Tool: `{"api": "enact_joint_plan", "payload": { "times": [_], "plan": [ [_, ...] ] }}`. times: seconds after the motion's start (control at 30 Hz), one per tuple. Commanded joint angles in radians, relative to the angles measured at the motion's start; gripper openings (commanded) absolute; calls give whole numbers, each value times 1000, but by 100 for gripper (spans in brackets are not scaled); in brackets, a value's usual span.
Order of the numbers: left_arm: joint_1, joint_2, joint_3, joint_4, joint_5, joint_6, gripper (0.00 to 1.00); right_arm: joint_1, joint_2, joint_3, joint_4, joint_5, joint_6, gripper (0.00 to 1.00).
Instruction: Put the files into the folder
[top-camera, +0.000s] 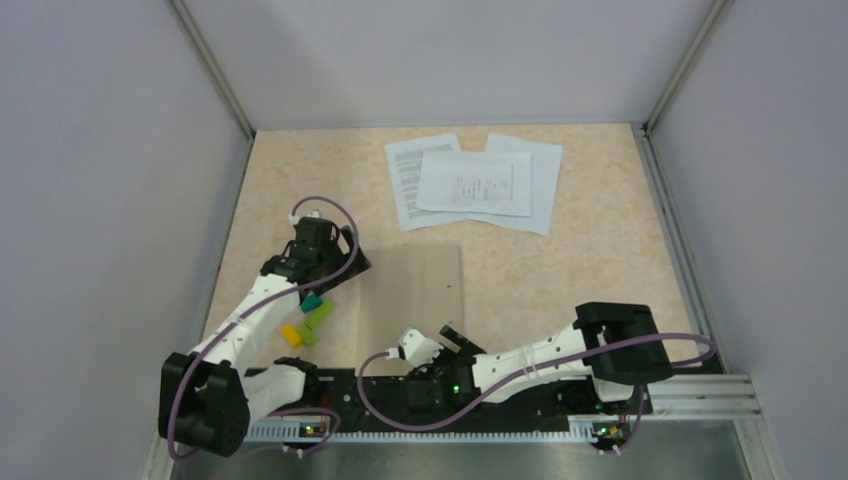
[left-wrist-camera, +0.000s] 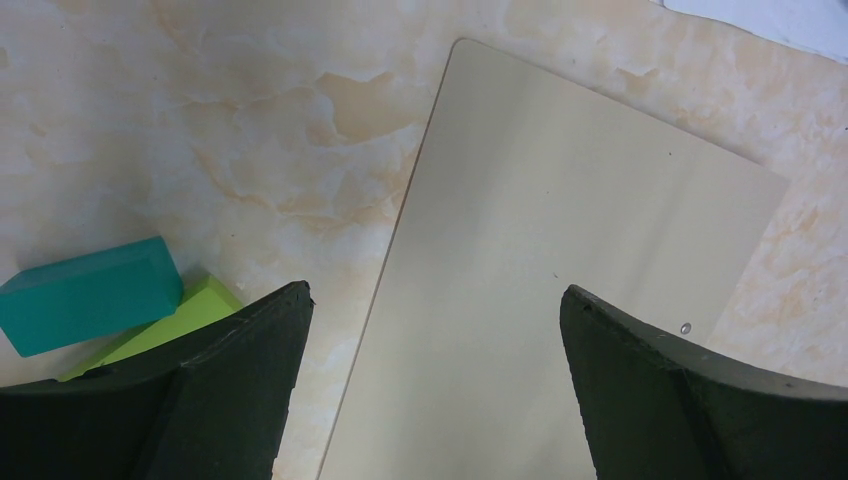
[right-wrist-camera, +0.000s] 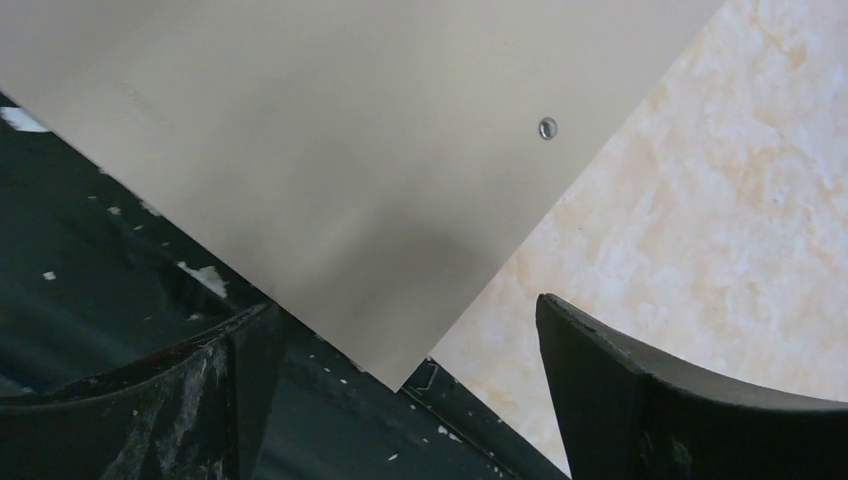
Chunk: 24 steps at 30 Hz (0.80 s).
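Two arms flank a tan cardboard folder (top-camera: 412, 300) lying flat near the front of a speckled beige tabletop (top-camera: 590, 250). The files (top-camera: 472, 180), a few overlapping white printed sheets, lie just beyond it near the table's far edge, with a band of bare tabletop between them and the folder's far edge.

The left gripper (left-wrist-camera: 435, 295) hangs over the folder's left long edge with its jaws spread wide and nothing between them. One finger is above the bare table and the other above the cardboard. Just left of that edge sit a teal block (left-wrist-camera: 90, 293) and a lime-green block (left-wrist-camera: 170, 325), touching each other. A yellow block (top-camera: 291, 335) lies nearer the arm's base. The blocks narrow the room on that side.

The right gripper (right-wrist-camera: 408, 305) is low over the folder's near right corner, its jaws also wide apart and holding nothing. In the right wrist view that corner juts past the table's front edge over the black base rail (right-wrist-camera: 100, 280). A small metal rivet (right-wrist-camera: 547, 127) shows close to the folder's right edge. To the right of the folder, the tabletop runs open to the side wall.
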Motion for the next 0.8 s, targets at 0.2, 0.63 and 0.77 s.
{"api": "enact_joint_plan", "payload": {
  "times": [0.2, 0.63, 0.77],
  "plan": [
    [15, -10, 16, 30, 7, 5, 99, 13, 93, 82, -90, 153, 40, 79],
    [23, 21, -18, 81, 52, -33, 99, 19, 158, 79, -74, 275, 77, 51],
    [23, 27, -15, 87, 52, -36, 99, 19, 150, 75, -82, 319, 101, 37]
  ]
}}
